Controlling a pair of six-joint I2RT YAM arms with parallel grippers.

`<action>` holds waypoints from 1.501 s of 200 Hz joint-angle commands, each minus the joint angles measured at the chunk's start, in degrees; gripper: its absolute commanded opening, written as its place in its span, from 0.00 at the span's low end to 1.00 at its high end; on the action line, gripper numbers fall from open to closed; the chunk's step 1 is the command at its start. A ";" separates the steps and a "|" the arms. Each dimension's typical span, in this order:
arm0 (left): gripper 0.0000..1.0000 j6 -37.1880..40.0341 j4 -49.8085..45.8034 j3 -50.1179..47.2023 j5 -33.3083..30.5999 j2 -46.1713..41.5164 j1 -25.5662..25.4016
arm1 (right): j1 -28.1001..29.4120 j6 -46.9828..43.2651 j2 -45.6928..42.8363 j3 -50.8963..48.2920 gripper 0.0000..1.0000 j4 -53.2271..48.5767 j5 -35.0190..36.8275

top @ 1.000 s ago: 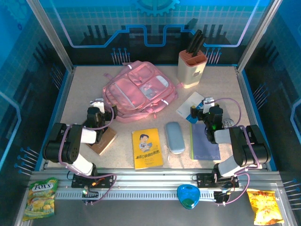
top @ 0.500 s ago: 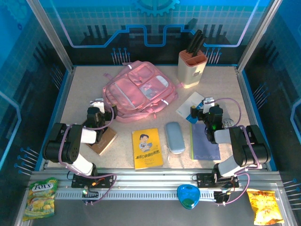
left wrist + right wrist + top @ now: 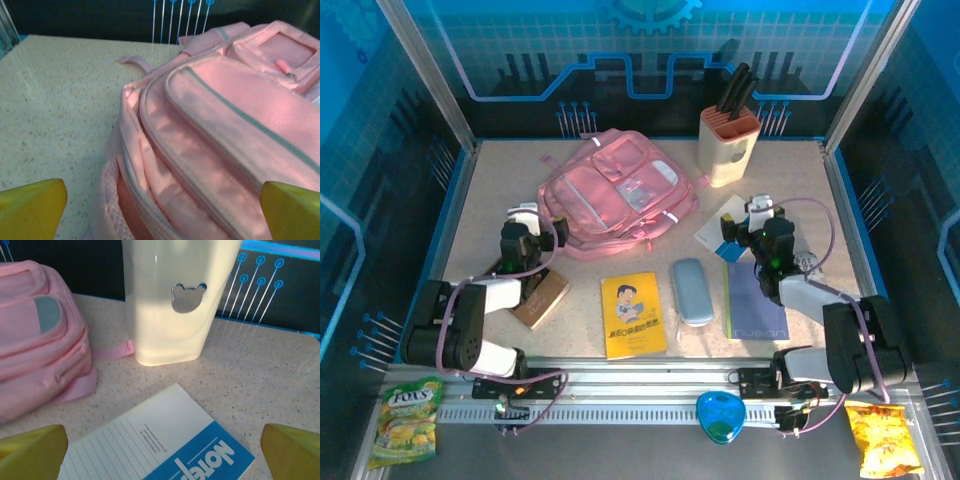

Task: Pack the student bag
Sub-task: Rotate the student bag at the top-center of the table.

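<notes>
The student bag (image 3: 618,195) was pink, with grey-green piping (clearest in the left wrist view). The speckled beige table (image 3: 800,190) carried a yellow booklet (image 3: 633,314), a pale blue pencil case (image 3: 691,291) and a cream knife block (image 3: 728,148) bearing a silver bear-head mark.

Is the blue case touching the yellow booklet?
Apart. The top external view shows a strip of bare table between the blue case and the yellow booklet.
</notes>
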 commanded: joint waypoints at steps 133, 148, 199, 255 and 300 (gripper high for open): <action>0.99 -28.21 -48.42 20.20 12.52 -12.57 -7.05 | 13.21 53.23 27.81 39.16 0.76 -42.35 -22.62; 0.99 -29.18 -49.72 20.04 14.20 -11.96 -8.73 | 13.66 57.25 29.20 38.99 0.71 -41.98 -20.17; 0.99 -35.69 -47.36 16.08 16.57 -9.16 -13.80 | 14.39 62.57 33.95 40.25 0.61 -38.85 -19.08; 0.97 -39.59 -42.06 16.58 19.08 -1.18 -14.63 | 14.39 63.25 39.02 43.33 0.41 -37.83 -19.53; 0.96 -39.77 -39.30 19.74 16.77 5.68 -14.72 | 14.01 62.19 36.34 40.23 0.08 -36.77 -17.55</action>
